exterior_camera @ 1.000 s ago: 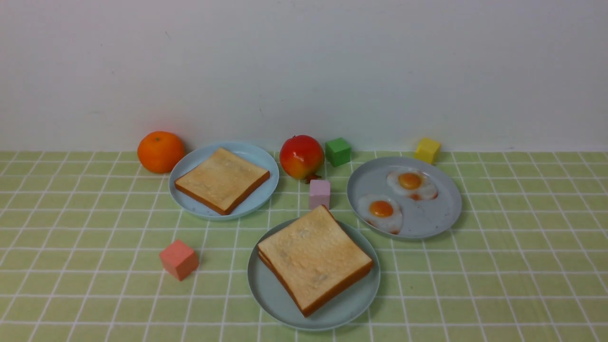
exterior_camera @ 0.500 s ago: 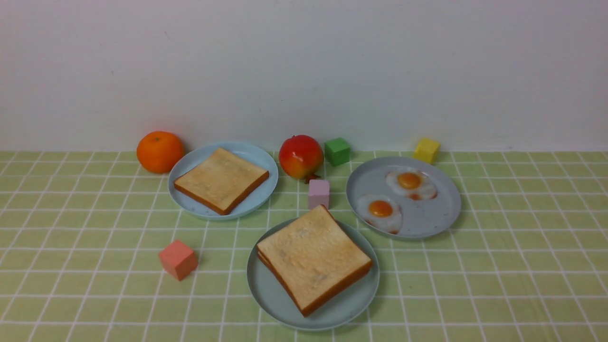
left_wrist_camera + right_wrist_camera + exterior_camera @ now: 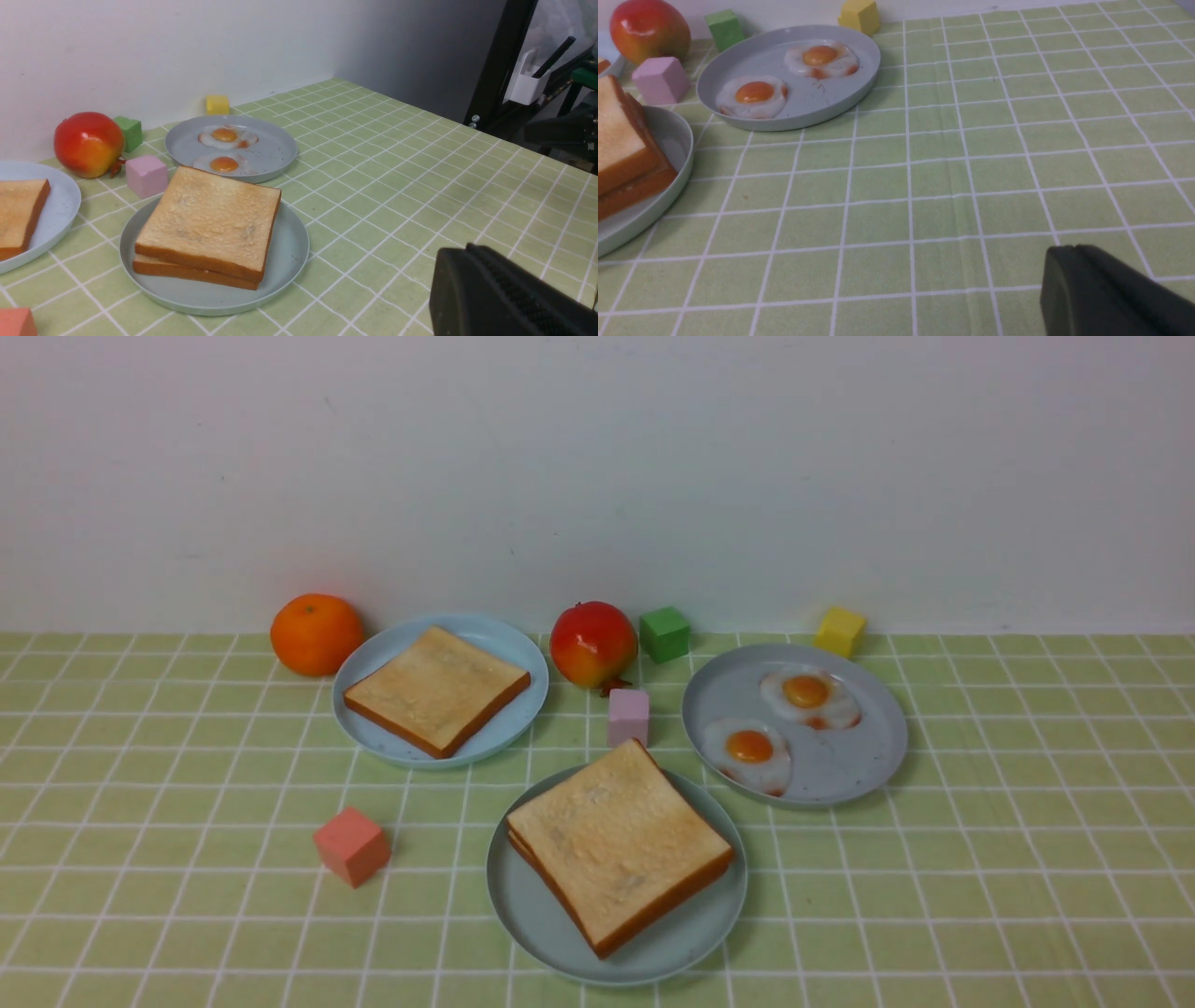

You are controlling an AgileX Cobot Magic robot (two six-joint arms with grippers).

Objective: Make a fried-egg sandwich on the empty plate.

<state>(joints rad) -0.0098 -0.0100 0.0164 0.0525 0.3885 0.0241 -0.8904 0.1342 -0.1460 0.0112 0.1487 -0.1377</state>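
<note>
now | mint plate (image 3: 523, 915): sandwich (image 3: 618, 845) | grey plate (image 3: 840, 775): two eggs (image 3: 747, 753) | both claws pressed together, empty

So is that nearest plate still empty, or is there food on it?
Not empty. The nearest plate holds two toast slices stacked flat, one on the other. Whether an egg lies between them cannot be told.
</note>
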